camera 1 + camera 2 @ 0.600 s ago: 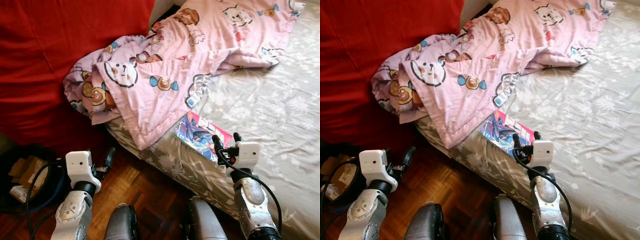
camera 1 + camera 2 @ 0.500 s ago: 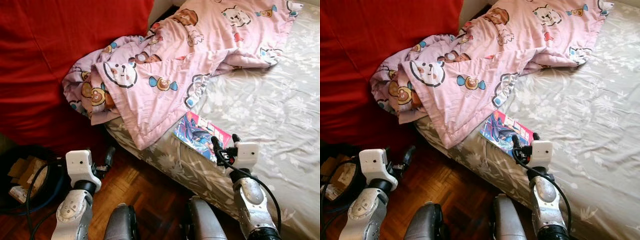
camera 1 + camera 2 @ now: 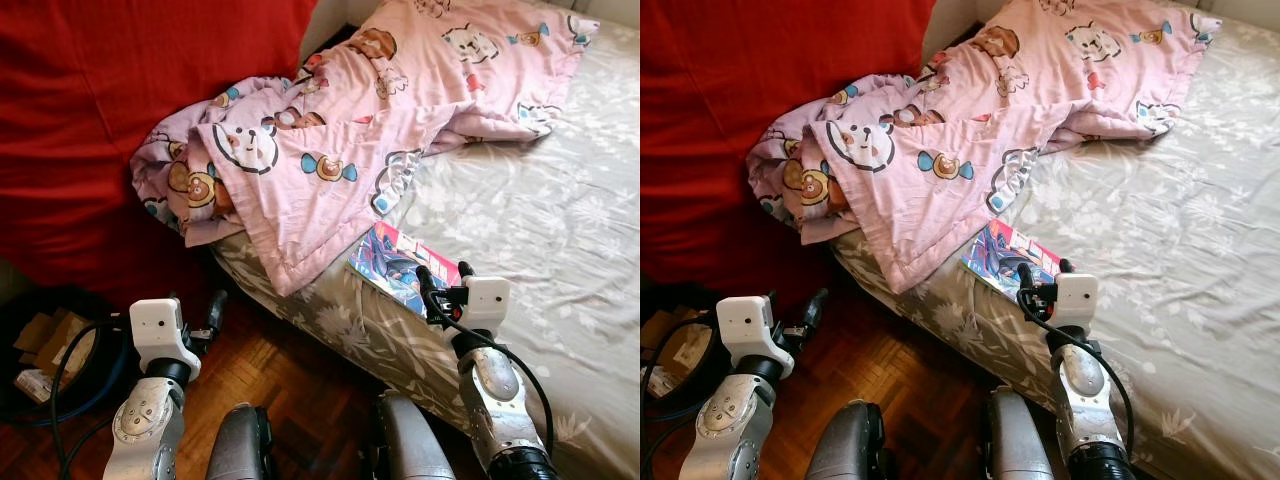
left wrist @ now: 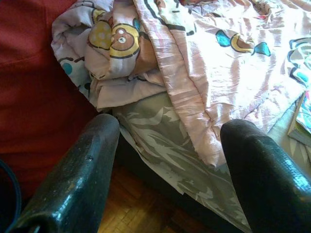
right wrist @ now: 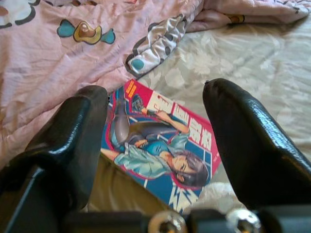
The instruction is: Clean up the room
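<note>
Right hand (image 5: 155, 145) spread wide over comic book (image 5: 160, 143)

The blanket (image 3: 330, 150) is soft, matt pink cloth, quilted and crumpled, with printed cartoon bears. It lies over the near corner of the bed, whose sheet (image 3: 530, 220) is smooth grey cloth with a pale leaf print and a faint sheen. The comic book (image 5: 163, 145) near the bed's edge has a glossy paper cover. The floor (image 3: 290, 380) is polished wooden parquet. The red cover (image 3: 120, 110) beside the bed is matt fabric. The right gripper (image 5: 160, 141) has scuffed, shiny black plastic fingers; the arms (image 3: 495, 385) are brushed silver metal.
</note>
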Motion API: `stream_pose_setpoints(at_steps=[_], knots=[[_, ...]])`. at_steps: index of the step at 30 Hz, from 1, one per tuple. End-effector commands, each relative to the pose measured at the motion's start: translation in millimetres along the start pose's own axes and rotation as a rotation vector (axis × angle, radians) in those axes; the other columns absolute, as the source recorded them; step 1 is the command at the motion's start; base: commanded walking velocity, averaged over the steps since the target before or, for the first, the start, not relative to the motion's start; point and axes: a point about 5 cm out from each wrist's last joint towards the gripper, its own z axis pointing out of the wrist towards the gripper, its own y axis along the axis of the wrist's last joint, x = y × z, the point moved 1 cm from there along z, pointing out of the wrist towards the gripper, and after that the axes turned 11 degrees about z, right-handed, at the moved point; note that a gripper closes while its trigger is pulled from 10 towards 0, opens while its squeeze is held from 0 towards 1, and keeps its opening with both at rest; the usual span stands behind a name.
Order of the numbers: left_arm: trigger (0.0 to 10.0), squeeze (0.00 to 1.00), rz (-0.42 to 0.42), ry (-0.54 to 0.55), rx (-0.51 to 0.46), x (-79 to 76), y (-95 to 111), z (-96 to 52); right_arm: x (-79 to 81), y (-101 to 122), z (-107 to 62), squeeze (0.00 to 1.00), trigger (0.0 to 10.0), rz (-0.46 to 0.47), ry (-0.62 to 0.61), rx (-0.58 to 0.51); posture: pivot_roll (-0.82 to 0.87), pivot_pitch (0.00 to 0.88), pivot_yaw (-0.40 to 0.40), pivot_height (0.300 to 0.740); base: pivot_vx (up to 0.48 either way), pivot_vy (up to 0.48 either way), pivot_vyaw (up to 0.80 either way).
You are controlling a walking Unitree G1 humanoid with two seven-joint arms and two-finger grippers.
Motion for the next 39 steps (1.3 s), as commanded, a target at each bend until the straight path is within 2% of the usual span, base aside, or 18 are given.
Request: stream_pose_setpoints(at_steps=[1, 4, 18, 30, 32, 39], knots=[[10.0, 0.0, 0.007, 0.008, 0.026, 2.8, -7.2, -4.3, -2.2, -10.0, -6.2, 0.0, 10.0, 0.003, -0.017, 0.051, 0.02, 0.192, -0.007, 0.616, 0.0, 0.0, 0.0], [10.0, 0.0, 0.009, 0.005, 0.024, 2.6, -7.1, -4.1, -1.9, -8.8, -7.7, 0.0, 10.0, 0.008, -0.015, 0.029, 0.02, 0.192, -0.006, 0.597, 0.0, 0.0, 0.0], [10.0, 0.0, 0.006, -0.002, 0.021, 1.7, -6.4, -4.6, -1.3, -10.4, -6.4, 0.0, 10.0, 0.013, -0.02, 0.041, 0.03, 0.19, -0.005, 0.597, 0.0, 0.0, 0.0], [10.0, 0.0, 0.004, -0.005, 0.024, 1.4, -7.5, -5.0, -3.7, -16.3, -6.7, 0.0, 10.0, 0.025, -0.047, 0.073, 0.03, 0.188, -0.005, 0.597, 0.268, 0.0, 0.0], [10.0, 0.0, 0.005, -0.005, 0.025, 1.7, -7.7, -5.2, -3.8, -17.9, -6.1, 0.0, 10.0, 0.059, -0.055, 0.084, 0.03, 0.188, -0.004, 0.597, 0.292, 0.0, -0.67], [10.0, 0.0, 0.006, -0.006, 0.025, 2.0, -7.8, -5.8, -3.8, -17.0, -6.6, 0.0, 10.0, 0.035, -0.055, 0.07, 0.03, 0.188, -0.002, 0.597, 0.295, 0.0, -0.19]])
